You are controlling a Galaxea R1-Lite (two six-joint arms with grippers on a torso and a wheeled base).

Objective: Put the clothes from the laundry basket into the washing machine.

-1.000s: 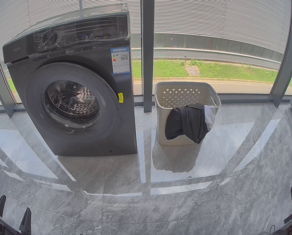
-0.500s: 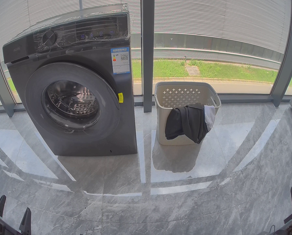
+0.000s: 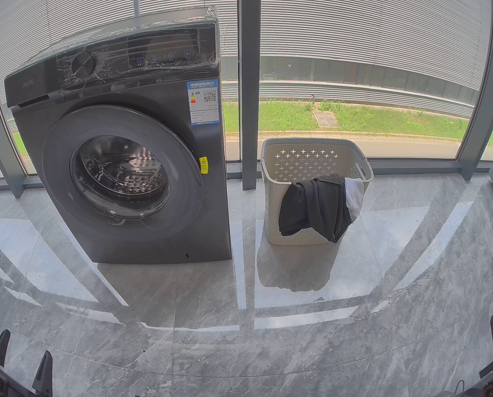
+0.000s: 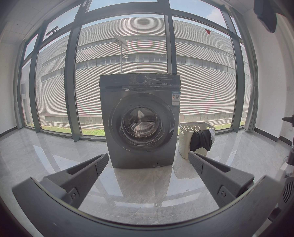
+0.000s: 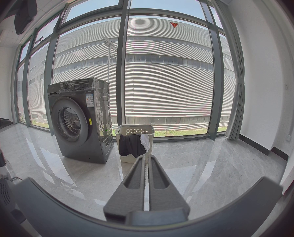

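clothes (image 3: 314, 206) hang off the 6 o'clock rim of the laundry basket (image 3: 304, 164), look soft and light, I'd pinch the fold. left tool (image 4: 147, 158) wide, right tool (image 5: 146, 158) closed.

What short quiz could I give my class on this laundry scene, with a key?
1. True or false: a dark garment hangs over the front rim of the laundry basket.
2. On which side of the washing machine does the basket stand? A) the robot's left B) the robot's right C) on top of it
3. Fill in: the left tool is ___; the right tool is ___.
Key: 1 true; 2 B; 3 open, shut.
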